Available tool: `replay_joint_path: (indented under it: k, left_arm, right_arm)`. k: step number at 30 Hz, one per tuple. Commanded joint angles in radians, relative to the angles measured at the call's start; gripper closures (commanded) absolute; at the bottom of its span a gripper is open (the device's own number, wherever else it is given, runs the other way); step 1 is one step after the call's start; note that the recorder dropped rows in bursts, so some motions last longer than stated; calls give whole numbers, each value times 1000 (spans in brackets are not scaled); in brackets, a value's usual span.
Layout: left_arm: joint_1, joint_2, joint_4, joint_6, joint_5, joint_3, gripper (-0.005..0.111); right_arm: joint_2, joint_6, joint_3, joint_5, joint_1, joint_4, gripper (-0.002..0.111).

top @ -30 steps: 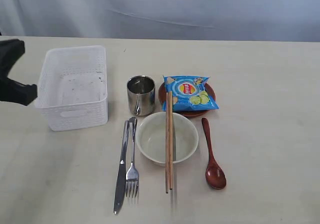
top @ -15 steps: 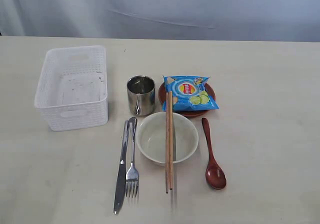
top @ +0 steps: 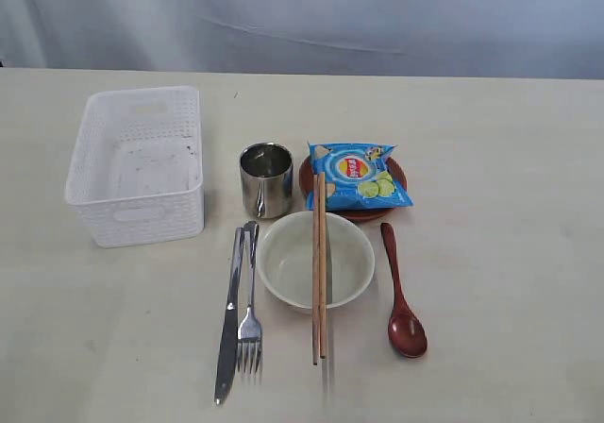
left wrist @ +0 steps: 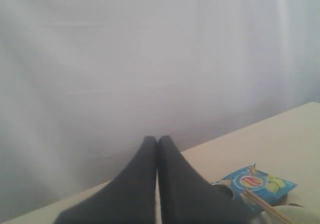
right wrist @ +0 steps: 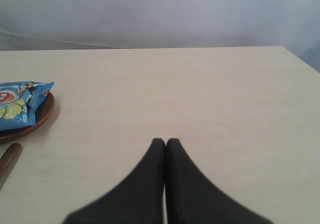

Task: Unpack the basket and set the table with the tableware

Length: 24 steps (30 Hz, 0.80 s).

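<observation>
The white basket (top: 137,163) stands on the table (top: 491,159) at the left with nothing inside. To its right are the steel cup (top: 266,178) and the reddish-brown plate (top: 385,210). In front lie the knife (top: 229,314) and fork (top: 250,310), the cream bowl (top: 316,260) with the chopsticks (top: 319,281) across it, and the dark red spoon (top: 401,300). Neither arm shows in the exterior view. My left gripper (left wrist: 157,139) is shut and holds nothing. My right gripper (right wrist: 165,141) is shut over bare table, also holding nothing.
A blue chip bag (top: 357,175) lies on the plate; it also shows as the chip bag (left wrist: 257,181) in the left wrist view and the chip bag (right wrist: 20,101) in the right wrist view. A pale curtain (top: 302,17) hangs behind the table's far edge.
One second ago the left arm's dark gripper stood at the left edge beside the basket. It has since left the exterior view. Nothing on the table has moved.
</observation>
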Motion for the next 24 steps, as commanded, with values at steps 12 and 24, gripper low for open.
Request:
replay_joint_path:
  k: [12, 24]
  left_arm:
    - [129, -91, 557, -531, 122, 49, 107]
    - [284, -150, 534, -689, 33, 350, 107]
  right_arm:
    - [-6, -3, 4, -2, -6, 1, 109]
    - [-6, -3, 4, -2, -6, 1, 109]
